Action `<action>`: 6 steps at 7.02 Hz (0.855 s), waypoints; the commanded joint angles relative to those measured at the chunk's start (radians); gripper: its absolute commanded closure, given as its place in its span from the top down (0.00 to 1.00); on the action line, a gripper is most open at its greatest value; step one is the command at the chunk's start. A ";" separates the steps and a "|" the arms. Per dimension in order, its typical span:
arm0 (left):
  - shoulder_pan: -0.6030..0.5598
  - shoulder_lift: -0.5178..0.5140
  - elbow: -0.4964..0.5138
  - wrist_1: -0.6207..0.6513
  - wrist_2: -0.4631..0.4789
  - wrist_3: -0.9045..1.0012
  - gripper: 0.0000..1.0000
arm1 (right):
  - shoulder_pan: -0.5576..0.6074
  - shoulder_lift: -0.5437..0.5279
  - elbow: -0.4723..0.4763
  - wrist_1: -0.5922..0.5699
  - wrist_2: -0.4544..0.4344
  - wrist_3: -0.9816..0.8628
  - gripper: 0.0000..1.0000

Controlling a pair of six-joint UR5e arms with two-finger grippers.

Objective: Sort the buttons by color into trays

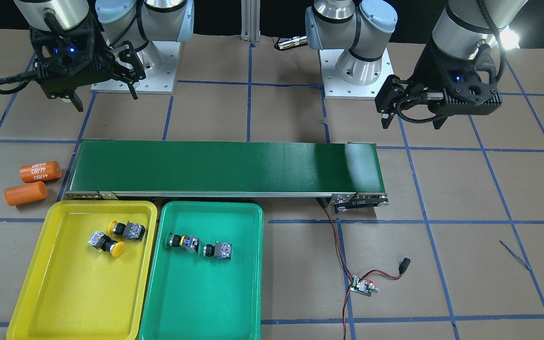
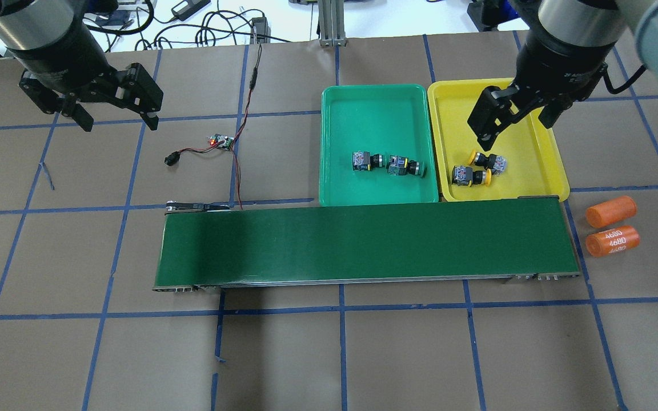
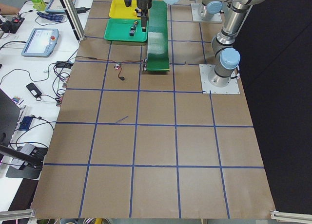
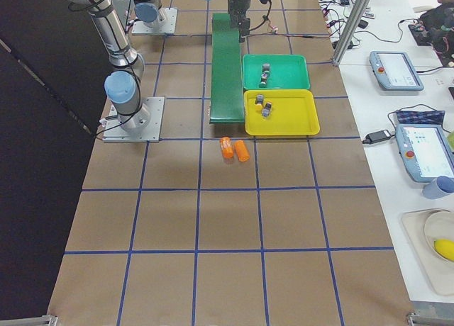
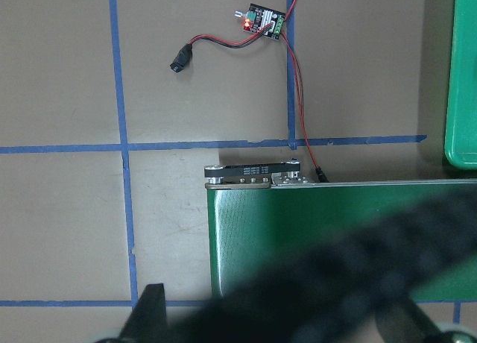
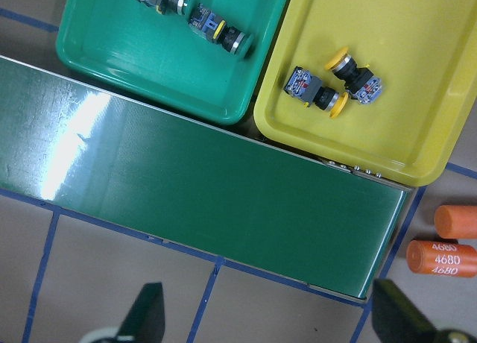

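While both arms hang well above the bench (image 1: 465, 245), all four buttons lie inside the trays. Positions are given from the long dark-green conveyor belt (image 1: 220, 165), which runs across the bench in front of the two arm bases.

Yellow tray (image 1: 78, 293): just beside the belt's long edge away from the bases, at the belt's end on the robot's right. Yellow button a (image 1: 106, 243) and yellow button b (image 1: 128, 230) lie on their sides in it, close together, in the half nearer the belt.

Green tray (image 1: 196, 302): along the same belt edge, side by side with the yellow tray and nearer the belt's middle. Green button a (image 1: 183, 242) and green button b (image 1: 217, 249) lie on their sides in it, roughly end to end, also in the half nearer the belt.

Right tool (image 1: 105, 97): raised above the belt's right-hand part, fingers spread wide apart, holding nothing.

Left tool (image 1: 412, 122): raised above the belt near its left-hand end, fingers likewise wide apart and empty.

Orange cylinders (image 1: 40, 171): two, lying side by side on the bench just off the belt's right-hand end; one is marked 4680.

Controller board (image 1: 361, 285): on the bench off the belt's long edge near its left-hand end, on the tray side, joined to that end by red and black wires.
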 commanded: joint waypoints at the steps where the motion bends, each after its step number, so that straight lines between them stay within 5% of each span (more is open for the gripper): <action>1: 0.000 0.000 0.000 0.000 0.002 0.000 1.00 | -0.005 -0.005 0.000 -0.008 0.005 0.085 0.89; 2: 0.000 0.000 0.000 0.000 0.005 0.000 1.00 | -0.003 -0.006 0.002 -0.008 0.006 0.095 1.00; 6: 0.000 0.002 0.000 0.000 0.003 0.000 1.00 | -0.003 -0.009 0.000 -0.008 0.010 0.103 1.00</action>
